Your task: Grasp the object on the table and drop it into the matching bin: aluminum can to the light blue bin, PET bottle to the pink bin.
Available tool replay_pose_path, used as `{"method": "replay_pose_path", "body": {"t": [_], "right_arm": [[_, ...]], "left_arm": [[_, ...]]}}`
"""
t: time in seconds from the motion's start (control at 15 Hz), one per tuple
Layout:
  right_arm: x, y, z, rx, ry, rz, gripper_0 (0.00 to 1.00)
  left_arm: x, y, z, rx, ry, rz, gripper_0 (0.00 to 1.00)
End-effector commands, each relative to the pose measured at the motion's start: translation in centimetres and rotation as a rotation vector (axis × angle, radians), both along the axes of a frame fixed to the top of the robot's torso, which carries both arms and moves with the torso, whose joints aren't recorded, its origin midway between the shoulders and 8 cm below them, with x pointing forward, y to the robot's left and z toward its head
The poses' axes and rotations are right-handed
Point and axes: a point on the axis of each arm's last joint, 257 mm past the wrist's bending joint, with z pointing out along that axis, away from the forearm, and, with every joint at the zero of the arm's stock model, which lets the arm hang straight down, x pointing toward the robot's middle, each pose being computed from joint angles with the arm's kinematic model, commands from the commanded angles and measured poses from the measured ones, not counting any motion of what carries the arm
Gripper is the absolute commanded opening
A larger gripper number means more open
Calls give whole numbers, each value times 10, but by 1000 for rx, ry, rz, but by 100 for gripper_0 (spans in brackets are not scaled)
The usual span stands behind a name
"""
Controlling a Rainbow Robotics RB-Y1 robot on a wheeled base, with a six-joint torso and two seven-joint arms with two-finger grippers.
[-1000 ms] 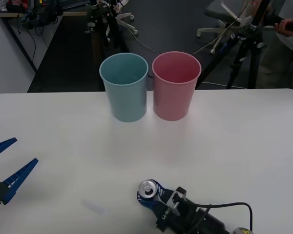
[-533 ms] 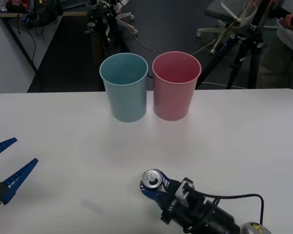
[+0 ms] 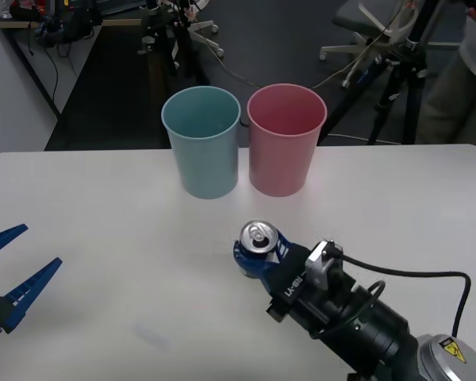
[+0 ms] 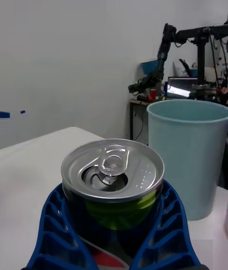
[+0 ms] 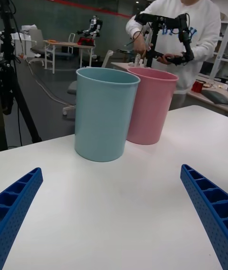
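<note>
My right gripper (image 3: 259, 254) is shut on the aluminum can (image 3: 259, 238), a small dark can with a shiny top and pull tab, held upright above the middle of the table (image 3: 103, 230). In the right wrist view the can (image 4: 113, 182) sits between blue ribbed fingers (image 4: 52, 232), with the light blue bin (image 4: 187, 151) a short way beyond it. The light blue bin (image 3: 201, 141) and the pink bin (image 3: 285, 139) stand side by side at the table's far edge. My left gripper (image 3: 6, 274) hangs open at the left edge; its fingers (image 5: 206, 208) frame both bins.
A black cable (image 3: 404, 274) loops from my right wrist over the table's right side. A tripod (image 3: 397, 79) and an office chair (image 3: 365, 24) stand on the dark floor behind the table. A person (image 5: 183, 27) stands behind the bins.
My right gripper has lifted the can off the table near the front edge and carried it forward toward the bins. The left arm has stayed still.
</note>
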Motion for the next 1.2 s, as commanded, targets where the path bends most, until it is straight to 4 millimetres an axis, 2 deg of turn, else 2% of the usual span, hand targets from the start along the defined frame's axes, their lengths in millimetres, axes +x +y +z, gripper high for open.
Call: {"method": "replay_pose_path", "body": {"t": [0.07, 0.33, 0.53, 0.67, 0.8, 1.2], "right_arm": [[14, -4, 35, 20, -38, -26, 0], [51, -14, 80, 70, -74, -88, 0], [74, -7, 105, 104, -95, -84, 0], [91, 2, 111, 112, -105, -84, 0], [114, 20, 118, 116, -113, -77, 0], [191, 63, 128, 101, -85, -100, 0]], "left_arm": [[0, 0, 0, 0, 0, 0, 100], [0, 0, 0, 0, 0, 0, 100], [0, 0, 0, 0, 0, 0, 100], [0, 0, 0, 0, 0, 0, 100], [0, 0, 0, 0, 0, 0, 100], [0, 0, 0, 0, 0, 0, 100]]}}
